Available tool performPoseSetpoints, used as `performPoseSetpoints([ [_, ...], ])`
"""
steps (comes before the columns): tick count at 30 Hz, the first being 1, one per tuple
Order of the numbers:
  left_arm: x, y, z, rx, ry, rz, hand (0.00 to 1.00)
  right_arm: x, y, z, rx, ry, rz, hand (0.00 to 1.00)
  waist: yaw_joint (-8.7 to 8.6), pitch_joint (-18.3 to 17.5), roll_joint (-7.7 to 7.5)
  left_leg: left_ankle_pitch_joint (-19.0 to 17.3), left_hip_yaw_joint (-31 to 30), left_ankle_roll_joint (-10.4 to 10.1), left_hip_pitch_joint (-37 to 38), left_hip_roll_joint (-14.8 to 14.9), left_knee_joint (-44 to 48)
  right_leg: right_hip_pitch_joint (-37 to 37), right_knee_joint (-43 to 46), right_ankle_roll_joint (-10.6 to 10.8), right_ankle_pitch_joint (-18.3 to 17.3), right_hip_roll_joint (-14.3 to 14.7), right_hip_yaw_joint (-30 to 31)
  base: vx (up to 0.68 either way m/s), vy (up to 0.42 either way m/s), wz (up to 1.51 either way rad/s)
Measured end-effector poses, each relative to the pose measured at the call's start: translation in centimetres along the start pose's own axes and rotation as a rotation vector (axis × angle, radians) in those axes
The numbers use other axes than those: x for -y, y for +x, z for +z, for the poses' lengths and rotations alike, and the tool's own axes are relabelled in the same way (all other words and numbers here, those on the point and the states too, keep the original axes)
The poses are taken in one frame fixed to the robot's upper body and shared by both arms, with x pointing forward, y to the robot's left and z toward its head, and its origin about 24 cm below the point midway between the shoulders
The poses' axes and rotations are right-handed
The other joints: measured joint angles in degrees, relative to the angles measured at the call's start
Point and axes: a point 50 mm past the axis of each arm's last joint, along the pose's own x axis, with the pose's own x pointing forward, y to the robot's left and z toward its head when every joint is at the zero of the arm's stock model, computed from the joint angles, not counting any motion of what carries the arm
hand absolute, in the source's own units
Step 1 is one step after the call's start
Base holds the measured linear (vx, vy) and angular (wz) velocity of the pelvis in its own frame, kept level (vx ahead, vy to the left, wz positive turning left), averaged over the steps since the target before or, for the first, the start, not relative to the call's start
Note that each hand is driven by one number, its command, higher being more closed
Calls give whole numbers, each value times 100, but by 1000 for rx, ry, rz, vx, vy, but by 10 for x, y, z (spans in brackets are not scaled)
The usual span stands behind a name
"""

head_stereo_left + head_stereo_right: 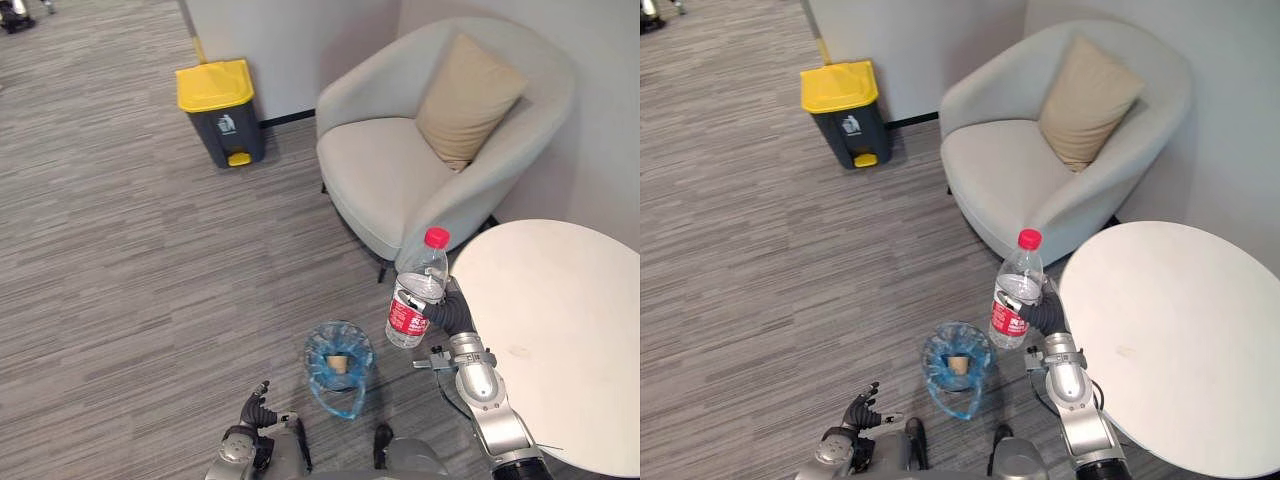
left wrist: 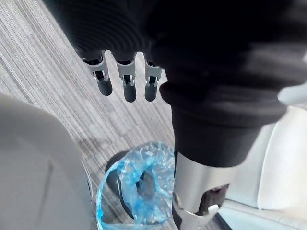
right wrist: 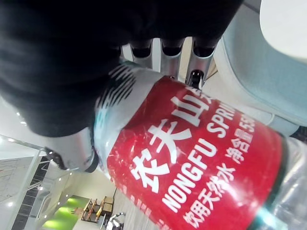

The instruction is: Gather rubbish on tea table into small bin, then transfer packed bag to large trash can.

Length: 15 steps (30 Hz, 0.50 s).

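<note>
Here, right hand [image 1: 449,313] clasping clear plastic red-labelled bottle [image 1: 418,285], left hand [image 1: 255,405] slack-fingered, round blue-lined bin [image 1: 325,385] near.

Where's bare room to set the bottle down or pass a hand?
The table top is all bare, right of the right hand holding the bottle. Carpet between bin and trash can is open. Tight: the gap between bin, armchair and table edge.

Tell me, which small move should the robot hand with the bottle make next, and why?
Probably swing the bottle left, over the small bin. The right robot hand grips it upright beside the table; the bin stands on the floor, lower and further left.
</note>
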Motion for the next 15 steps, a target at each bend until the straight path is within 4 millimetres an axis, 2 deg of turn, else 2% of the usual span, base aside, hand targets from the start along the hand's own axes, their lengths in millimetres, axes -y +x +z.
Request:
performPoseSetpoints([
  [4,-5,-1,-3,-8,11,11,0,-6,-1,-1,-5,7,13,100,13,1,6,137,61,49,225,-115,-441,-10,-3,31,28,-57,66,-30,36,-6],
  [8,-6,-2,-7,-22,12,15,0,-9,-6,-15,-71,-4,31,100,-27,-14,-23,408,83,-5,475,-168,-961,-19,-50,32,86,-10,118,-51,-21,-7],
  [15,-7,-2,-8,-26,12,18,0,-20,-11,-25,-109,-30,96,100,-23,-34,-61,548,146,-63,583,-92,-1226,-28,-179,-17,201,103,212,-40,-32,-9],
])
